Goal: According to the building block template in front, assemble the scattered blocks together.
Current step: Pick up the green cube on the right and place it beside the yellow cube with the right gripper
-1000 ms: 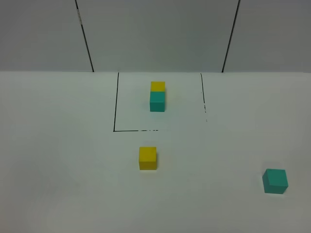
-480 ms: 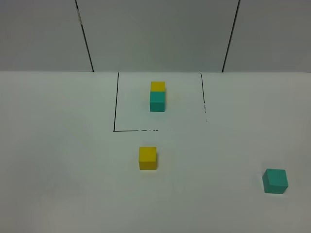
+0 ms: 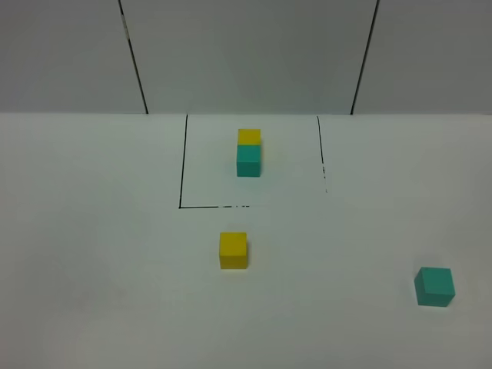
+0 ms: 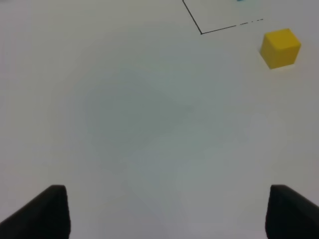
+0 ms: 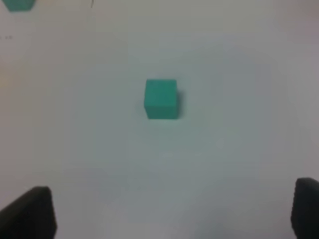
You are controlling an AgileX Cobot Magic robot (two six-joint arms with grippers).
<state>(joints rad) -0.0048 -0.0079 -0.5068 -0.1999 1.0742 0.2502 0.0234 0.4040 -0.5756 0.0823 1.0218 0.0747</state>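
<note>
Over on the left of the template [image 3: 248,154], the left gripper [image 4: 164,213] hung with its jaws spread wide and nothing between them, just bare table [image 3: 92,269] underneath. Next along, the loose yellow cube [image 3: 233,250] sat in front of the template, a little outside the front line of the black outline [image 3: 182,161] and roughly in line with the joined pair. Way off to the template's right and further forward was the loose teal cube [image 3: 435,287]. The right gripper [image 5: 167,213] hovered clear of it, also wide open and empty.

What could've gone wrong, imo: the teal cube looked a bit turned, so a finger landing on a corner would shove or spin it instead of gripping. Pushing it home too hard would knock the yellow cube towards the template. Swapping the order was possible too, since the template had yellow at the back and teal in front.

Room-wise, loads of open table lay between the loose cubes and left of the template. Only the table's back edge showed. The only tight spot was the yellow cube's gap to the outline.
</note>
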